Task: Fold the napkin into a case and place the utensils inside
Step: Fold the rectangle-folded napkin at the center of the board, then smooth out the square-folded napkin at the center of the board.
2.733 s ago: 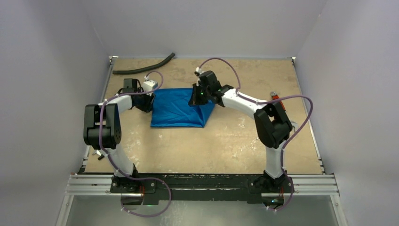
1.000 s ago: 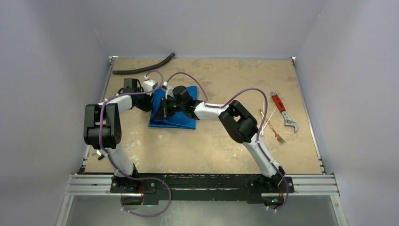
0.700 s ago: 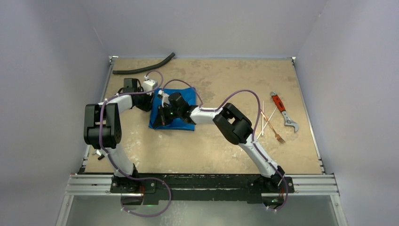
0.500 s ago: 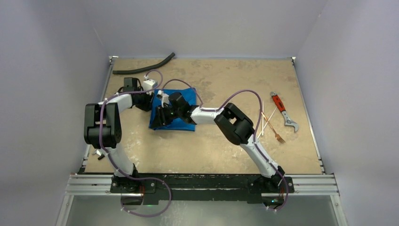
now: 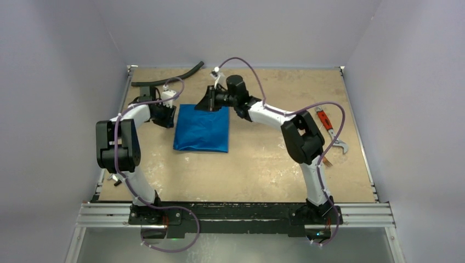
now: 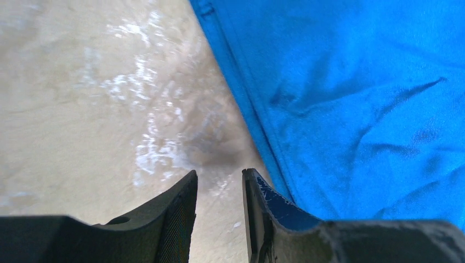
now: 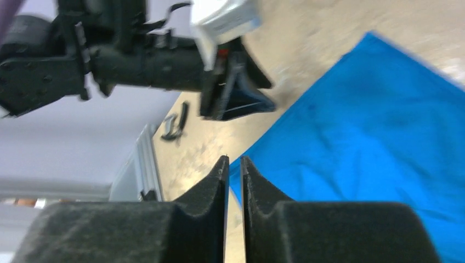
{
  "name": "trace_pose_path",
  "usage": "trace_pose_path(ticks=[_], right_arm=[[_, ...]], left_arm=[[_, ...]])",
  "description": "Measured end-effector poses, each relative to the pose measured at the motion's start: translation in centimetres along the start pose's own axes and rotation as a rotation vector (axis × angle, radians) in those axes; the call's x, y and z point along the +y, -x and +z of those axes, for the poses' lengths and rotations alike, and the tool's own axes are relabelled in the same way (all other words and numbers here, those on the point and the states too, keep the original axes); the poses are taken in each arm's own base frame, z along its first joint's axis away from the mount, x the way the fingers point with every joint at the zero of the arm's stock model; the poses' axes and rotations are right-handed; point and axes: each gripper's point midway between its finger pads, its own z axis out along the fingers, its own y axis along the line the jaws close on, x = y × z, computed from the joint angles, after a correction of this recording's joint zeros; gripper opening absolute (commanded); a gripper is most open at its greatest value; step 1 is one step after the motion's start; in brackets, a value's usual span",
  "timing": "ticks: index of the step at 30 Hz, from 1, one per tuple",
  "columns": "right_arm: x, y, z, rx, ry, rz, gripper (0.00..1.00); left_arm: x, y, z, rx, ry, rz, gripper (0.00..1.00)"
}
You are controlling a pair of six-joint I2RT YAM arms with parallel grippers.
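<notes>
Left gripper (image 6: 219, 174) (jaws slightly parted, empty) sits just left of the napkin (image 6: 356, 98).

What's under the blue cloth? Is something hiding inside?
Only the sandy tan tabletop shows around the bright blue folded cloth napkin. It lies flat, but anything beneath or between its layers is covered.

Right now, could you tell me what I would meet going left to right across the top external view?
Left arm's elbow → napkin → wrench. Hose left out: it overlaps the napkin's span.

Left hand (image 6: 219, 183) slightly parted, right hand (image 7: 234, 164) barely parted
</notes>
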Motion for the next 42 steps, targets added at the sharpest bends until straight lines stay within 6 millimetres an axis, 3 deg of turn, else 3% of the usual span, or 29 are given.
trace_pose_path(ticks=[4, 9, 12, 15, 18, 21, 24, 28, 33, 42], right_arm=[[-4.0, 2.8, -1.7, -0.057, -0.095, -0.001, 0.05], [-9.1, 1.0, -1.9, -0.021, -0.164, 0.052, 0.03], [-11.3, -1.0, -1.6, 0.023, -0.167, 0.094, 0.02], [-12.9, -2.6, -1.6, 0.061, -0.146, 0.138, 0.02], [-13.8, -3.4, -1.9, 0.082, -0.120, 0.176, 0.02], [-14.4, -2.7, -2.7, 0.071, -0.095, 0.197, 0.00], [-15.0, -1.5, -3.6, 0.045, -0.083, 0.204, 0.00], [-16.9, -0.4, -4.2, 0.013, -0.093, 0.210, 0.00], [-19.6, -1.3, -4.3, 0.013, -0.127, 0.248, 0.00], [-19.8, -0.7, -4.5, -0.022, -0.131, 0.244, 0.01]], left_arm=[[1.7, 1.9, -1.3, -0.024, 0.043, -0.008, 0.37], [2.8, 4.8, -3.5, -0.070, 0.061, -0.001, 0.39], [1.1, 6.3, -4.4, -0.090, 0.023, 0.030, 0.39], [-3.9, 6.9, -4.1, -0.087, -0.059, 0.115, 0.38], [-9.8, 5.3, -3.1, -0.047, -0.182, 0.194, 0.35], [-12.3, 2.0, -2.1, 0.031, -0.255, 0.204, 0.35], [-12.1, -1.5, -1.6, 0.110, -0.264, 0.186, 0.35], [-11.4, -4.5, -1.3, 0.175, -0.237, 0.198, 0.34], [-10.6, -4.9, -1.3, 0.155, -0.191, 0.250, 0.34], [-9.1, -4.8, -1.0, 0.107, -0.102, 0.344, 0.34]])
